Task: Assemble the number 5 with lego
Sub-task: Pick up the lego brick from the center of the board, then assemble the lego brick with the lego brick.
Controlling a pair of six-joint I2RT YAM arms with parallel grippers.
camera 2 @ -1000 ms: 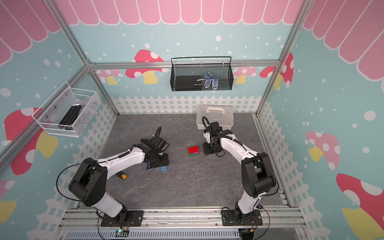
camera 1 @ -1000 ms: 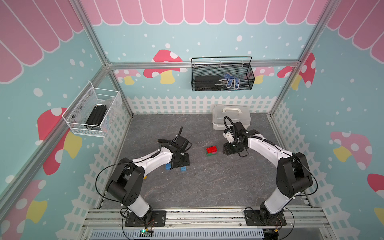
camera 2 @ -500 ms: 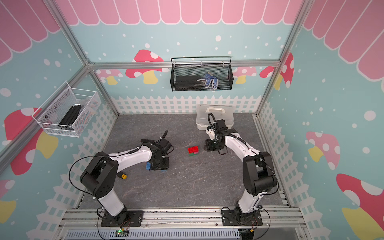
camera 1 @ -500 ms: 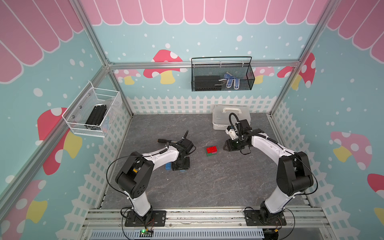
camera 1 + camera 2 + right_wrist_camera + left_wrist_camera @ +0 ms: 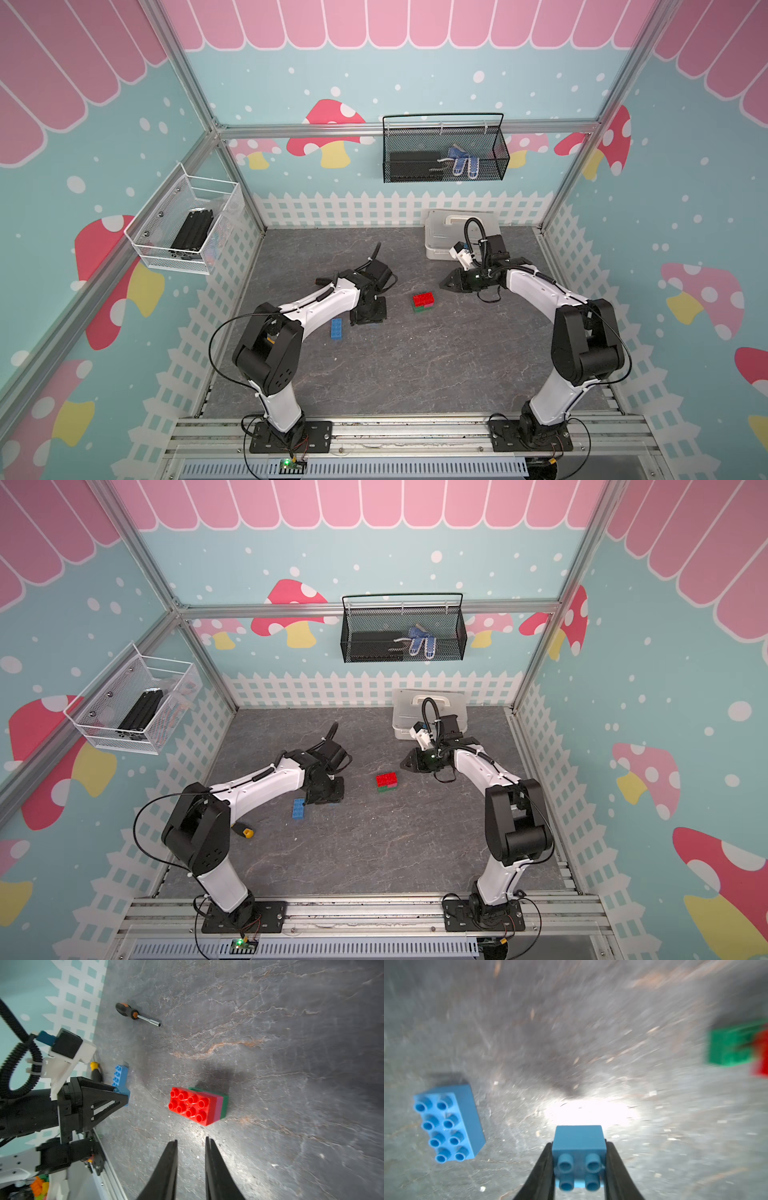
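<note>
- The left gripper (image 5: 579, 1145) is clamped on the small square blue brick (image 5: 578, 1138), one finger against each side wall. The brick's studs face the wrist camera, at bottom centre of the left wrist view.
- The long blue brick (image 5: 336, 328) lies flat on the table (image 5: 415, 374), studs up, left of centre in both top views. Its long axis runs almost straight up and down the frame. It sits just left of the left gripper and does not touch it.
- The stack (image 5: 424, 301) stands mid-frame in both top views, between the two grippers. The red brick (image 5: 191, 1105) is on top, studs up, with pink (image 5: 218, 1107) and green (image 5: 225, 1105) layers beneath. Its long axis runs across the frame, right end slightly higher.
- Grey table lies between the held brick and the stack's green end, which is blurred at the right edge of the left wrist view.
- The right gripper (image 5: 191, 1141) holds nothing. Its jaws stand a narrow gap apart, tips pointing at the stack, near it but apart.
- An orange-and-black screwdriver (image 5: 135, 1014) lies at upper left of the right wrist view, well away from the stack. A yellow-capped screwdriver (image 5: 245, 832) lies beside the left arm.
- A white box (image 5: 440, 237) stands at the table's back edge, behind the right arm.
</note>
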